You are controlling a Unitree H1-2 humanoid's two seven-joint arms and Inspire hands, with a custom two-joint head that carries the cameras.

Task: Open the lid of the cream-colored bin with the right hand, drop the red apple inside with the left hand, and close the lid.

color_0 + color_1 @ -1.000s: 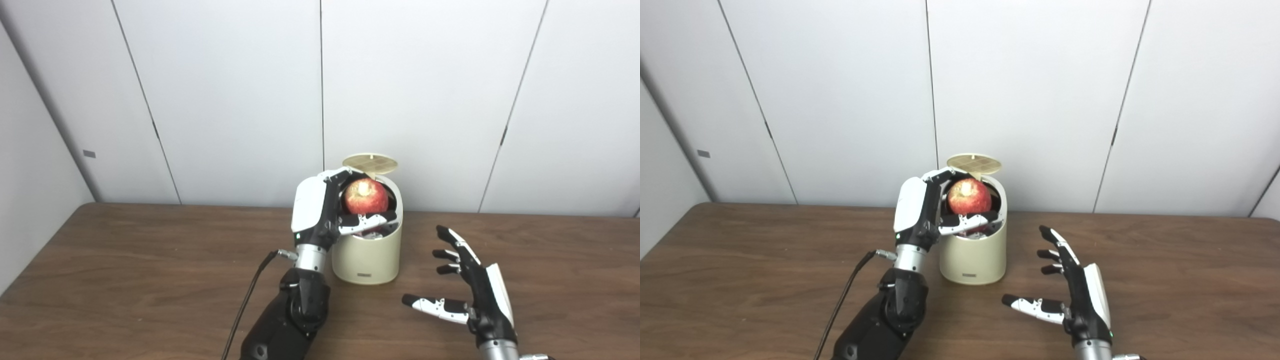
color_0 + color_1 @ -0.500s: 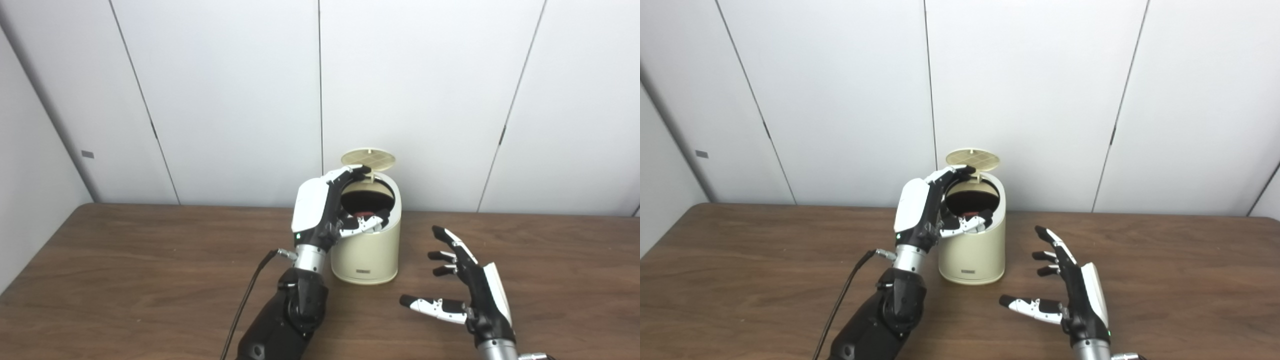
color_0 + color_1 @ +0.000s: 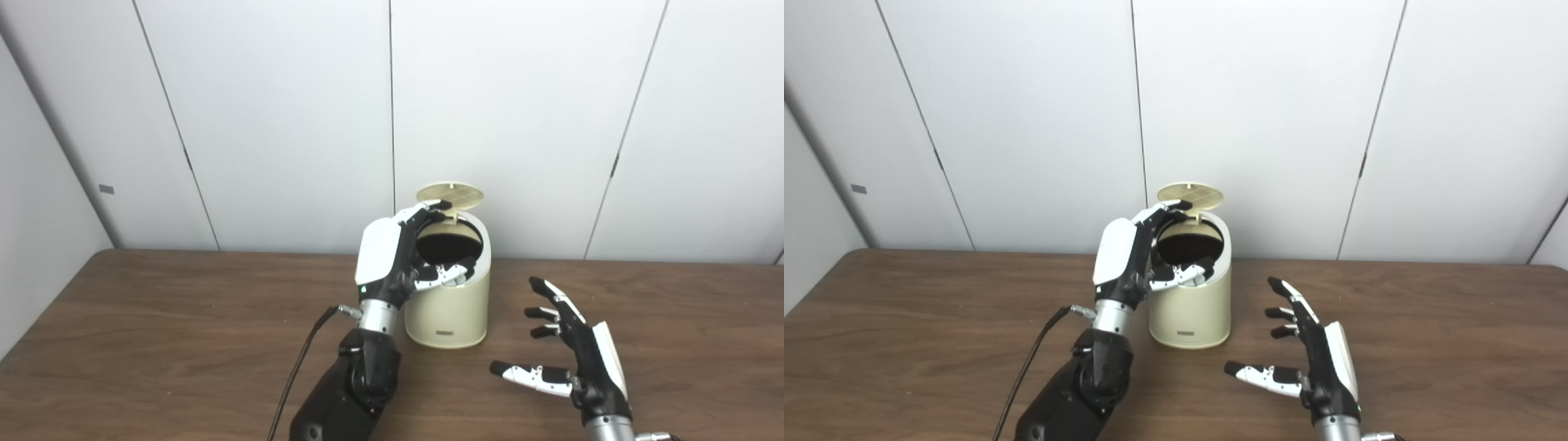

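— While the lid (image 3: pixel 450 195) stands up, what does the left hand (image 3: pixel 392 257) hold?
— Nothing; its fingers curl apart over the bin (image 3: pixel 449 300) mouth. The apple is not visible. The right hand (image 3: pixel 1317 364) is spread above the table (image 3: pixel 153 343).

Brown wooden table (image 3: pixel 153 318) before a white panelled wall (image 3: pixel 275 122).

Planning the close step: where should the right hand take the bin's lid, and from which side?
Take the lid at its raised front edge, probably from the right and above. It stands tilted open, apparently hinged at the back of the bin. The left hand crowds the bin's left rim, while the right hand waits open on the free right side.
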